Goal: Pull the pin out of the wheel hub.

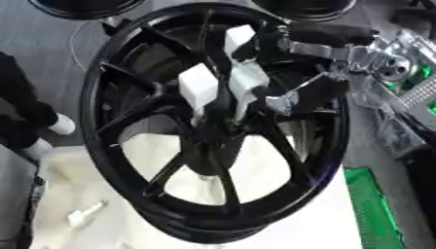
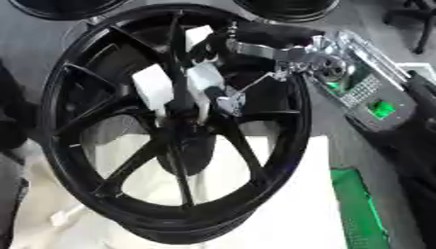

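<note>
White cloth covered the worktop under my view, with grey floor beyond its far edge and a green basket past its right edge. I saw the black wheel hub standing tilted over the cloth, its face turned toward me and spokes radiating from a centre near the worktop's middle. I could not single out the pin among the white blocks at the spokes. My right hand reached in from the upper right, fingers curled around that white cluster.
</note>
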Motion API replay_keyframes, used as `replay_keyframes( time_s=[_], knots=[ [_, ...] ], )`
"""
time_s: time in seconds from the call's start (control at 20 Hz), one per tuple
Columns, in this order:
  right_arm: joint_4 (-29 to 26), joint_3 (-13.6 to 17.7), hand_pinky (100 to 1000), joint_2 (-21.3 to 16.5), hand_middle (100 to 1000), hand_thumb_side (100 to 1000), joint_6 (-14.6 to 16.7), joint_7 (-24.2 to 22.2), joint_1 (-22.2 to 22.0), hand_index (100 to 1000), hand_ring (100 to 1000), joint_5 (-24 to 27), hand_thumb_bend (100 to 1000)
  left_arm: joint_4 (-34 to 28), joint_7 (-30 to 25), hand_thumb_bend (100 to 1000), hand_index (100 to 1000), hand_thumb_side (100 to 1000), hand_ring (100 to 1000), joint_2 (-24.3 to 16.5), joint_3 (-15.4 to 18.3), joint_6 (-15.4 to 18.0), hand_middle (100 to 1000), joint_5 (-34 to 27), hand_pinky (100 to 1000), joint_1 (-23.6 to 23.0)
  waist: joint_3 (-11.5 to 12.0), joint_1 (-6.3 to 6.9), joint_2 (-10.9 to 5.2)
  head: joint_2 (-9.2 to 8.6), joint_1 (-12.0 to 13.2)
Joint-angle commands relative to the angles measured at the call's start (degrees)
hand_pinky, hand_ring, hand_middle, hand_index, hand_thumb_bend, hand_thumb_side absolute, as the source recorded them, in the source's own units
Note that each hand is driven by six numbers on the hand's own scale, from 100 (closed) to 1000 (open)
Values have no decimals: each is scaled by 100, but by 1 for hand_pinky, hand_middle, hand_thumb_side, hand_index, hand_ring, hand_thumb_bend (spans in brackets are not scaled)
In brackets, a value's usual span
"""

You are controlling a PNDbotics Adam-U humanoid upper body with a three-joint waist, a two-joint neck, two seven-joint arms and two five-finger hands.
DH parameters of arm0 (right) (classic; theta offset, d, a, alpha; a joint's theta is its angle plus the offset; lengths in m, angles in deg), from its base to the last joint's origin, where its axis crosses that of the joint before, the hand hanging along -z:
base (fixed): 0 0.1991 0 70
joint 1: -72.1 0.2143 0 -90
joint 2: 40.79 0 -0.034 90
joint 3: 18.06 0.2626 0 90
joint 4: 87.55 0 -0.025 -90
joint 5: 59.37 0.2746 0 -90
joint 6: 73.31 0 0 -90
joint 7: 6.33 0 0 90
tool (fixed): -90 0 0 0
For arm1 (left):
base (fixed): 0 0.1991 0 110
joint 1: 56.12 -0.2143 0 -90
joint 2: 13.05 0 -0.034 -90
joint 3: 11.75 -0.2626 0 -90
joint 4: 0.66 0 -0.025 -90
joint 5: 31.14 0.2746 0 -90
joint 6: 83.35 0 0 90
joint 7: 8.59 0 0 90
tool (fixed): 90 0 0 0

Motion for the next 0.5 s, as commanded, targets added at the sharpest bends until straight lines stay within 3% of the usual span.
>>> replay_keyframes(
  time_s=[0.05,0.5],
  knots=[
    [3,44,864,-109,785,323,10,-20,45,901,859,-46,100,-120,2,100,755,752,743,-111,64,5,738,17,587,33,8,12,-67,-81,-5],
    [39,14,853,-77,685,320,29,-54,51,876,842,-49,100,-126,-16,100,755,751,743,-107,58,2,738,26,587,39,18,2,-42,-75,-3]
  ],
)
